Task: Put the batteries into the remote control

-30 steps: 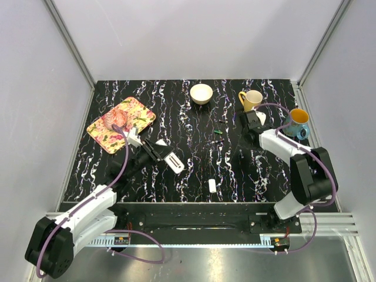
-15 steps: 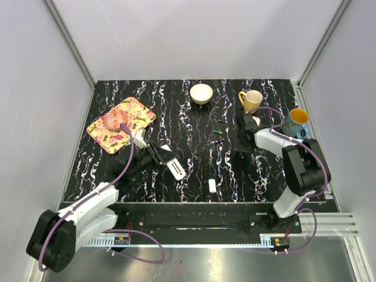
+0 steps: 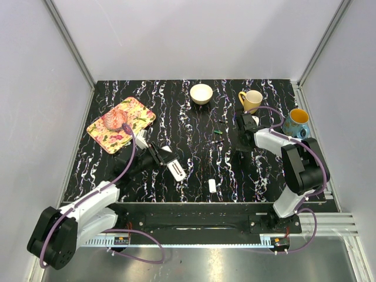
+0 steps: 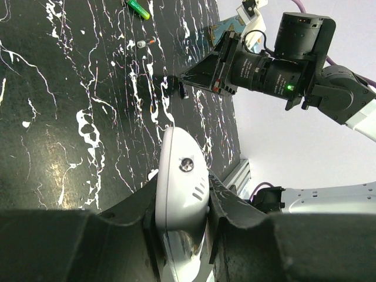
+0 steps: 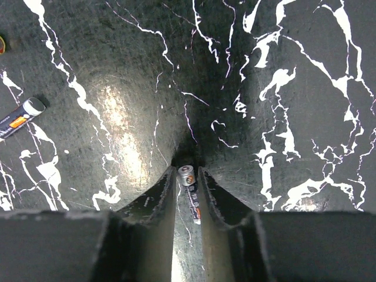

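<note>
Here the left gripper [image 4: 181, 192] is clamped on the remote control [image 4: 179, 170], presenting it for loading, I judge. A battery [image 5: 192, 198] lies between the fingers of the right gripper [image 5: 188, 171]; whether pinched, I cannot tell.

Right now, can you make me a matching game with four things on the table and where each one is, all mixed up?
Things:
1. slim white plastic remote control
2. small dark cylinder battery
3. round cream bowl
4. flowery rectangular tray

Places:
A. far edge, middle of the black marbled table
B. between the fingers of the right hand
C. far left of the table
D. clamped in the left hand

Pairs: 1-D, 2-B, 3-A, 4-C.
</note>
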Controlling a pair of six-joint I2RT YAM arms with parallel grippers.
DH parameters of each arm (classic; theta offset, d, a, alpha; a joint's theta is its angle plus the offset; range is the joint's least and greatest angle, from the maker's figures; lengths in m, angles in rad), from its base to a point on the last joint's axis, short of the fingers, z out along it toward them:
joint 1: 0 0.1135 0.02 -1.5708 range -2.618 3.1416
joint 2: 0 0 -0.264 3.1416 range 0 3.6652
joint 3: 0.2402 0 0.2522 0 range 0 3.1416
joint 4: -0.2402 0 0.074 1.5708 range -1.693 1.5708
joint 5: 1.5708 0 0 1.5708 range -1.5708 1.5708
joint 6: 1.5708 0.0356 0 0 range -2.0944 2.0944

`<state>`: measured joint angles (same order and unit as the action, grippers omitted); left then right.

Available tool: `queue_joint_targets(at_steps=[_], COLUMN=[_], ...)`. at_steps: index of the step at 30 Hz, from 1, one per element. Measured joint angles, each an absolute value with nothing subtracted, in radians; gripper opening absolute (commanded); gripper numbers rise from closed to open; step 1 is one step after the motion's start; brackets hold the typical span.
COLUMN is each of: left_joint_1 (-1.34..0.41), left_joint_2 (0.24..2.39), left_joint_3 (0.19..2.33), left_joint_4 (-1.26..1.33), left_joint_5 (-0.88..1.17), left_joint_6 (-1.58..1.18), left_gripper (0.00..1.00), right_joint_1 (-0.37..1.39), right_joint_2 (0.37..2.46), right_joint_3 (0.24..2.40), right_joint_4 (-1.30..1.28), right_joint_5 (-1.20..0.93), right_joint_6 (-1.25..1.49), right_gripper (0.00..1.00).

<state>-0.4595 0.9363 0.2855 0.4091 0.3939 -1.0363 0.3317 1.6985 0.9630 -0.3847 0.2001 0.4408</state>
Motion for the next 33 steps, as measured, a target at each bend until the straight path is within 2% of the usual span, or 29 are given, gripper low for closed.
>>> queue_joint_targets(at_steps=[5,15,19,24,28,33], left_joint_1=[-0.459,-0.459,-0.459,-0.459,-0.459,-0.459], left_joint_2=[0.941,0.973,1.014,1.091,1.178,1.379], left_joint_3=[0.286,0.286,0.286,0.286,0.286,0.302], left_joint_4=[0.409,0.432,0.495,0.591,0.776,1.109], left_joint_5=[0.394,0.398,0.404,0.42,0.453,0.519], left_joint_6=[-1.036,-1.046,-1.068,-1.105,-1.164,-1.286], left_gripper=[0.0,0.0,0.0,0.0,0.0,0.0], right_joint_1=[0.332,0.334,0.393,0.582,0.653,0.736], right_joint_2=[1.702,1.66,1.458,1.151,1.051,1.03], right_joint_3=[0.965,0.932,0.83,0.816,0.848,0.885], right_joint_4=[-0.379,-0.365,-0.356,-0.329,-0.313,-0.313], right_joint_5=[0.201,0.146,0.097,0.06,0.034,0.021], right_joint_6=[0.44,0.469,0.477,0.476,0.476,0.469], right_gripper=[0.0,0.0,0.0,0.0,0.0,0.0])
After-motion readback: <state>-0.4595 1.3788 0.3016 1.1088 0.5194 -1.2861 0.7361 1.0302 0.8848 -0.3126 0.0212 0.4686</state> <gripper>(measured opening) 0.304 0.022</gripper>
